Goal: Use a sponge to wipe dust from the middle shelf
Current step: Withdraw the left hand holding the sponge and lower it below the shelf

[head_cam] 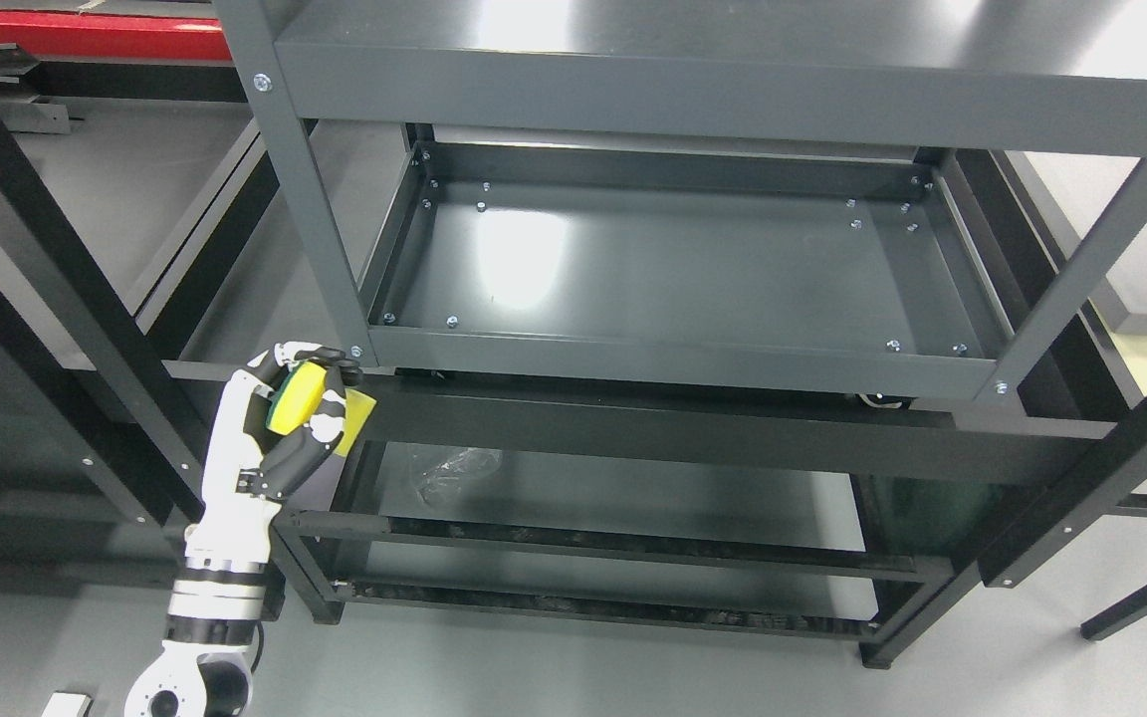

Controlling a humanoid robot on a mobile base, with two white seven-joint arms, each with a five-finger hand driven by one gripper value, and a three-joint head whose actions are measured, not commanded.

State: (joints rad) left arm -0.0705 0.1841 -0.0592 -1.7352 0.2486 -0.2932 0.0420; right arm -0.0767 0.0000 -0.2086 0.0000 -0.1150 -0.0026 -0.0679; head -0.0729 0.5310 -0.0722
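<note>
One left hand (285, 418) grips yellow sponge (297, 396) outside middle shelf (673, 264); front-left post (310, 214) and shelf rim (673, 360) stand between.

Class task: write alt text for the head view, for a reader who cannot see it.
The robot's left hand grips a yellow sponge beside the front left corner of a dark grey metal shelf unit. The sponge is just outside the bare middle shelf, not yet on it.
</note>
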